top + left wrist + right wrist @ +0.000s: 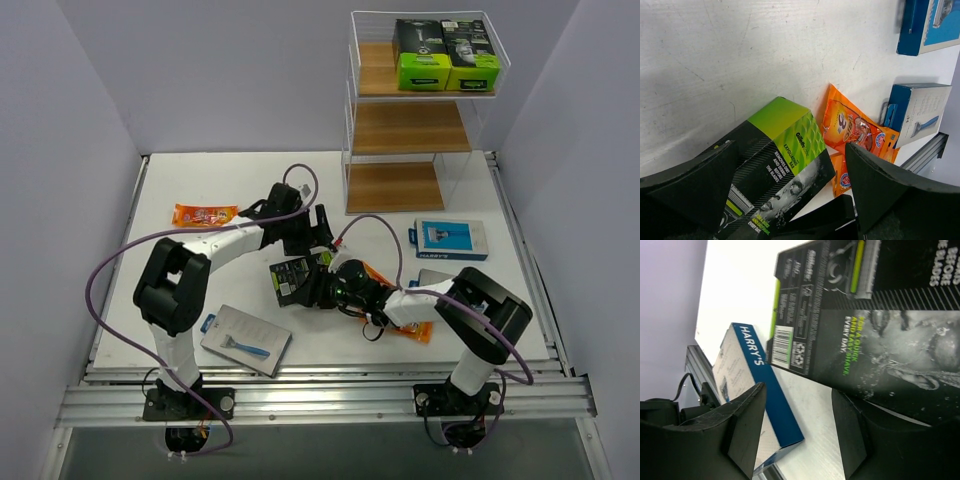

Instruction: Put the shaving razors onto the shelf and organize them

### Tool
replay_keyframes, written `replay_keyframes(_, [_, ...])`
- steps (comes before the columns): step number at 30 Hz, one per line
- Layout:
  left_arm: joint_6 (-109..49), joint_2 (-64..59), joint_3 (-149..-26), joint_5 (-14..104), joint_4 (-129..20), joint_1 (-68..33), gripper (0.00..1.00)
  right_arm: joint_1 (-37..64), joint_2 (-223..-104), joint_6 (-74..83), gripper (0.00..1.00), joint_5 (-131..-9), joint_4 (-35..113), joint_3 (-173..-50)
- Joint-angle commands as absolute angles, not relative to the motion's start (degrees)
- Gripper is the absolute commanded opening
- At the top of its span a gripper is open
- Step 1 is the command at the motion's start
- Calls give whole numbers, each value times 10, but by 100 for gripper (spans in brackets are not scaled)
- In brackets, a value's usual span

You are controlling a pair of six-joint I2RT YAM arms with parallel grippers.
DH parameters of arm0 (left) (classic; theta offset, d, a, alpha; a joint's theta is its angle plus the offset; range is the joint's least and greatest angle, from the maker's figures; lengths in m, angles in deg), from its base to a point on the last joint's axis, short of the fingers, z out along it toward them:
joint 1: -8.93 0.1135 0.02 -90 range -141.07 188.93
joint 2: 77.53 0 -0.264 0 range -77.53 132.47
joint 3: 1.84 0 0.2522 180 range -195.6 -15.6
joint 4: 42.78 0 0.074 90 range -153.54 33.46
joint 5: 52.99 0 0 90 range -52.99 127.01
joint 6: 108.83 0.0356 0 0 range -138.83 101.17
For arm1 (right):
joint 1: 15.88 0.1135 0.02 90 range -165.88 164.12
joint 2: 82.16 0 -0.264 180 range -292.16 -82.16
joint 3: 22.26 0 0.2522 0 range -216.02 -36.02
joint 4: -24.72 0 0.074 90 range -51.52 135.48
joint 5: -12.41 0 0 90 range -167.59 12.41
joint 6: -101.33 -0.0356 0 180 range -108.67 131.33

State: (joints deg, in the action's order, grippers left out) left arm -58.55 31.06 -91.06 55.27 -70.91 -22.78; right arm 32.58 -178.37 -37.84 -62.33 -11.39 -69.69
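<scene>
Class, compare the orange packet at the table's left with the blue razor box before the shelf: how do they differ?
The orange packet is glossy orange; the blue razor box is blue with a pale face. The packet is smaller than the box. The packet lies left, the box right by the shelf. Both lie flat on the table, untouched.

Bright even lighting, soft shadows, slightly soft close foregrounds
</scene>
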Motion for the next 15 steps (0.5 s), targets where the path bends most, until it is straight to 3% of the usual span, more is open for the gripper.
replay_keyframes(1, [-546,287,-963,546,-760,-225,96,325,-1736,-361,51,-639,-143,-709])
replay_keyframes(9, [-444,228,-1072,465,-881,-185,94,332,-1651,-364,55,-672,-90,-675])
replay_keyframes(15, [-406,158,-1053,396,-909,-167,94,327,-1608,-374,54,-706,-57,-649])
